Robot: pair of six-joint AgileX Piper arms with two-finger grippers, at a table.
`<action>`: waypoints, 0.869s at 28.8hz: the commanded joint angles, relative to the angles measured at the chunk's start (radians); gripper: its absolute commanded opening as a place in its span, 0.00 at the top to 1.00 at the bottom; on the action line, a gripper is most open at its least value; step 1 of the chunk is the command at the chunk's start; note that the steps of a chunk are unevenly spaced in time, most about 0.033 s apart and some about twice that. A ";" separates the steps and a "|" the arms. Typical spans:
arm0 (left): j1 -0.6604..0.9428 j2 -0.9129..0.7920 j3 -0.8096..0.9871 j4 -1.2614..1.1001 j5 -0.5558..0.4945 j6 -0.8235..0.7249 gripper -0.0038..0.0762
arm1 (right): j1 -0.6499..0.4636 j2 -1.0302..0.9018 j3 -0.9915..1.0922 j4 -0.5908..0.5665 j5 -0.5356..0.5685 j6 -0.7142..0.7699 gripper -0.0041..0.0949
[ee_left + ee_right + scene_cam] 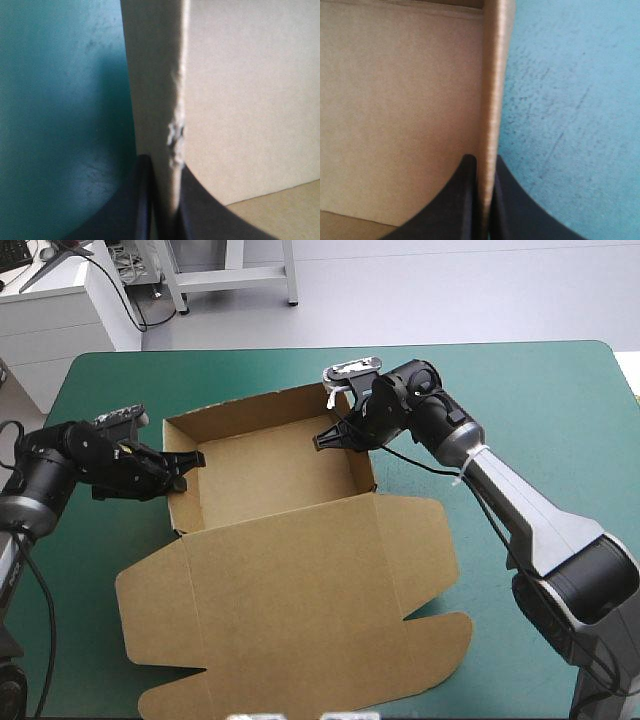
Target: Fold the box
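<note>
The left arm (60, 462) is black at the wrist, in stubby rounded segments, while the right arm (530, 520) goes from a black knuckled wrist past a white tie (462, 472) to a smooth silver-grey forearm and dark rounded elbow — the left gripper (188, 472) and right gripper (322, 440) both broad, curved black fins.

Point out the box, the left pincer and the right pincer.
box (300, 580): high view, flat lid panel.
left pincer (186, 474): high view, between its fingertips.
right pincer (330, 438): high view, between its fingertips.
</note>
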 commanded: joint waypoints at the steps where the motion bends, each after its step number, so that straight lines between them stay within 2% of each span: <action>1: -0.053 0.020 -0.159 0.055 -0.008 -0.004 0.96 | -0.006 -0.072 -0.029 -0.122 0.105 0.013 0.96; 2: -0.094 0.061 -0.227 0.102 0.022 -0.018 0.96 | -0.022 -0.072 -0.029 -0.127 0.144 0.013 0.96; 8: -0.201 0.207 -0.395 0.126 0.069 -0.029 0.96 | -0.100 -0.074 0.015 0.012 0.144 0.012 0.96; 10: -0.229 0.254 -0.425 0.129 0.078 -0.029 0.96 | -0.123 -0.074 0.042 0.012 0.144 0.012 0.96; 17: -0.275 0.380 -0.439 0.170 0.097 -0.057 0.96 | -0.150 -0.060 0.185 0.012 0.144 0.005 0.97; 25: -0.286 0.431 -0.439 0.218 0.128 -0.051 0.96 | -0.150 -0.052 0.186 0.028 0.077 -0.016 0.98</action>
